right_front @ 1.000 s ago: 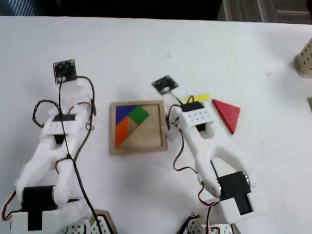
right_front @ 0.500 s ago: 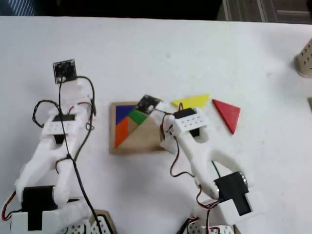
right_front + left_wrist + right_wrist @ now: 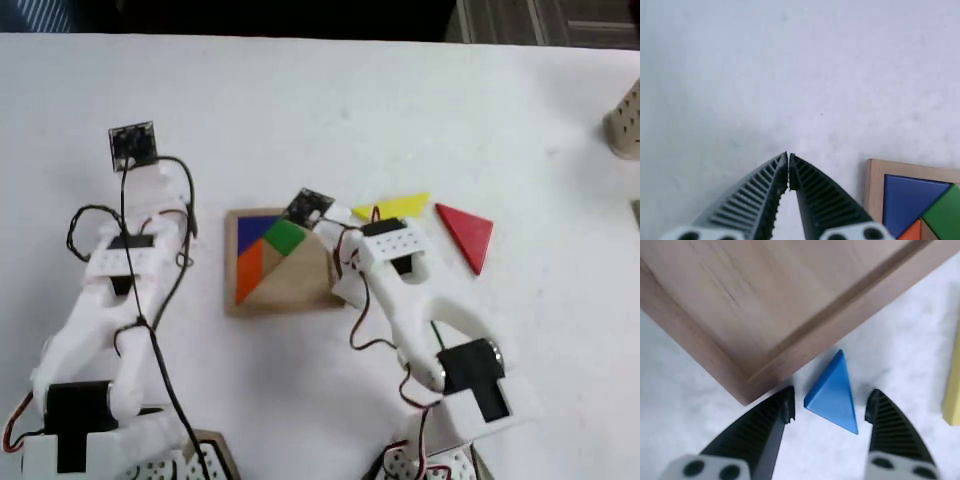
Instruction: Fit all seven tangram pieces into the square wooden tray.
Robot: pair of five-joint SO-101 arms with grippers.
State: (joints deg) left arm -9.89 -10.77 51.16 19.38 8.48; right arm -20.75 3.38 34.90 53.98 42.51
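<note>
The square wooden tray (image 3: pixel 285 303) lies at the table's middle with a blue piece (image 3: pixel 254 229), a green piece (image 3: pixel 287 235) and an orange piece (image 3: pixel 249 270) in its far left part. In the right wrist view a small blue triangle (image 3: pixel 834 396) rests on the table just outside a corner of the tray (image 3: pixel 765 305), and my right gripper (image 3: pixel 831 392) stands open around it. A yellow piece (image 3: pixel 395 207) and a red triangle (image 3: pixel 467 236) lie to the right of the tray. My left gripper (image 3: pixel 789 157) is shut on nothing, over bare table left of the tray (image 3: pixel 874 175).
The left arm (image 3: pixel 125 255) stretches along the table's left side, the right arm (image 3: pixel 410 290) along the tray's right edge. A pale wooden object (image 3: pixel 625 125) stands at the far right edge. Open white table lies beyond the tray.
My right gripper has swung left from beside the yellow piece to the tray's near right corner. The left arm has not moved.
</note>
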